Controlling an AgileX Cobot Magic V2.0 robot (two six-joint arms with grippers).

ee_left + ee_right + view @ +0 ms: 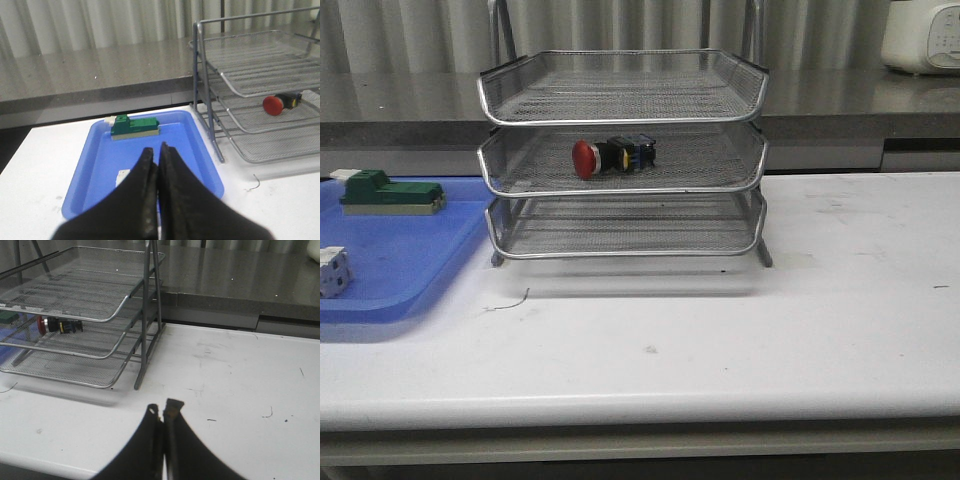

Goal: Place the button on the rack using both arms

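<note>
Pincers [159,152] [163,412] closed — button [610,157] on rack's [620,185] middle tier.

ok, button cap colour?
Red, on the button lying in the rack's middle tier; the front view shows it best.

Only the claws show, both via wrist cams; no arm in front view. Left claw [158,152]: two matte black fingers [145,190], broad at base, curving in to narrow tips, smooth w/ soft sheen. Right claw [163,410]: same black curved fingers [142,450], tips cut more square, one tip w/ a brownish scuffed patch. No cables, screws or markings visible.
</note>
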